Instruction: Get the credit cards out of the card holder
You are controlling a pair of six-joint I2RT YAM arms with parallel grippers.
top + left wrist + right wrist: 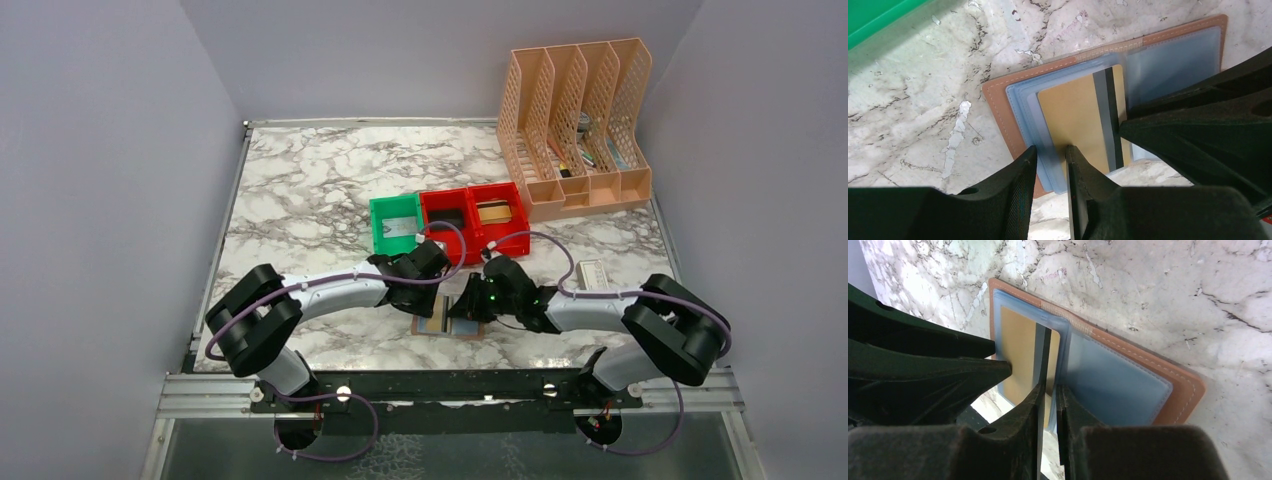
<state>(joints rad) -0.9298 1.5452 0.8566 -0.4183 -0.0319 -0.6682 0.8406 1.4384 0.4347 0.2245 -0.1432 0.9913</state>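
Note:
The brown card holder [998,107] lies open on the marble, blue pockets up, near the table's front edge [432,327]. A gold credit card [1078,115] with a grey and black stripe lies on its left half, partly inside a clear sleeve. My left gripper [1050,150] stands narrowly open at the holder's near edge, straddling the sleeve edges beside the card's left side. My right gripper [1050,387] is parted by a slit, its tips on the card's [1020,347] stripe and the pocket next to it. Nothing shows clamped in either.
A green bin [395,225] and two red bins [447,212] stand just behind the arms. A peach file organiser [577,130] fills the back right. A white box [592,273] lies by the right arm. Both wrists crowd together over the holder.

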